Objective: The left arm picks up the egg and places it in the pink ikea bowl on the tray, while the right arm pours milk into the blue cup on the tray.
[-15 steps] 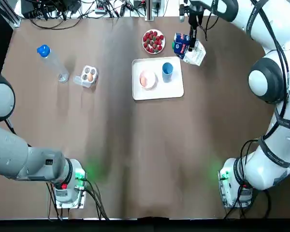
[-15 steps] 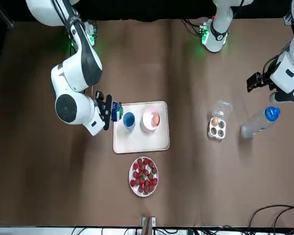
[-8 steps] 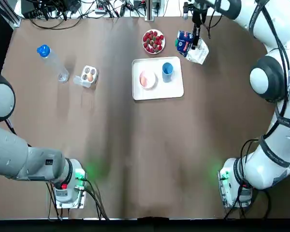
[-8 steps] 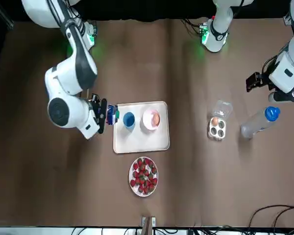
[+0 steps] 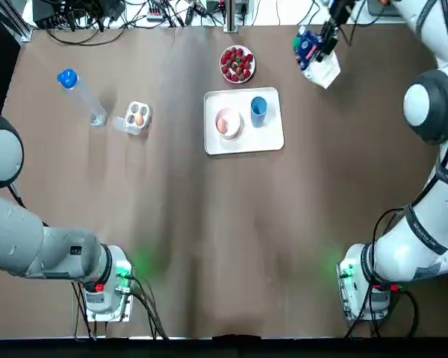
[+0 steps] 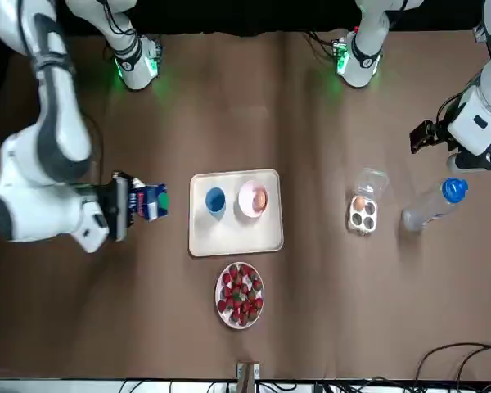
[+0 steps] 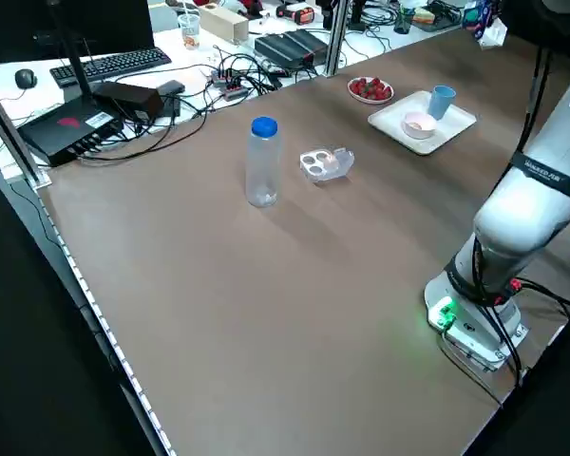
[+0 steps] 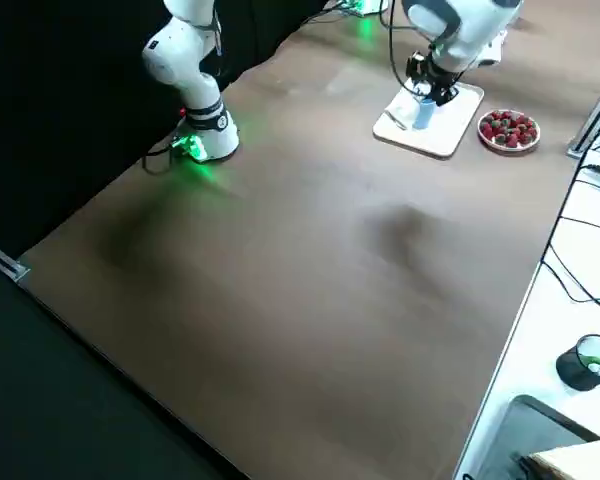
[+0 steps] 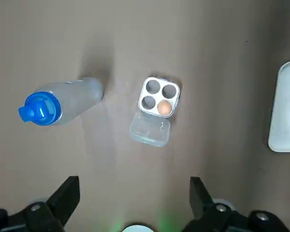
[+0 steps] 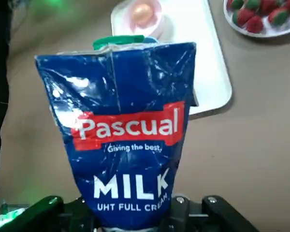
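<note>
One egg (image 6: 259, 198) lies in the bowl (image 6: 247, 201); my right gripper (image 6: 134, 203) clamps the milk (image 6: 153, 201) near the tray (image 6: 229, 239), left gripper (image 9: 133, 194) gapes.

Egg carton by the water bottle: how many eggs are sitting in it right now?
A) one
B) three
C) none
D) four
A: the left wrist view looks straight down into the egg carton, and only one of its four cups holds an egg; the other three are empty.

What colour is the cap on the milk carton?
Green: the milk carton cap shows best in the right wrist view.
</note>
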Controlling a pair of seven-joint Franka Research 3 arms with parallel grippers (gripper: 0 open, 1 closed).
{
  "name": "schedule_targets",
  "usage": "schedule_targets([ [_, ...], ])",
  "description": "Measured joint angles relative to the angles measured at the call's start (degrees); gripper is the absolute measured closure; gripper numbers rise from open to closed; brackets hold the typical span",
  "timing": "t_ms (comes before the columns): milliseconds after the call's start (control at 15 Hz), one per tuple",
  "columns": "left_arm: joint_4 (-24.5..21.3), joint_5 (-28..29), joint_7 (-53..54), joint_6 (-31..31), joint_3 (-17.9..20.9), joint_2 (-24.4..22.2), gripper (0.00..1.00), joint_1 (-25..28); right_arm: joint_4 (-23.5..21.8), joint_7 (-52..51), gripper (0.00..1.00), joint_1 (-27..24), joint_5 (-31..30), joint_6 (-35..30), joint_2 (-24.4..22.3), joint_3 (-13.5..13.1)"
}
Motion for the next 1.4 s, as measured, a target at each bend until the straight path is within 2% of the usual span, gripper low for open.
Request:
schedule_targets([
  [467,0.0,0.0,0.0,0.0,0.0,0.0,0.0,0.0,-1.7,-20.9,0.7,-15.2,9.7,-1.9,1.0,-0.1],
  [933,0.0,0.0,0.0,0.0,0.0,0.0,0.0,0.1,-3.6,-29.9,0.7,-21.8,14.8,-1.9,5.7,-0.1],
  [1400,0.0,0.0,0.0,0.0,0.0,0.0,0.0,0.0,-6.3,-35.2,0.7,-26.4,18.4,-1.9,8.0,-0.1],
])
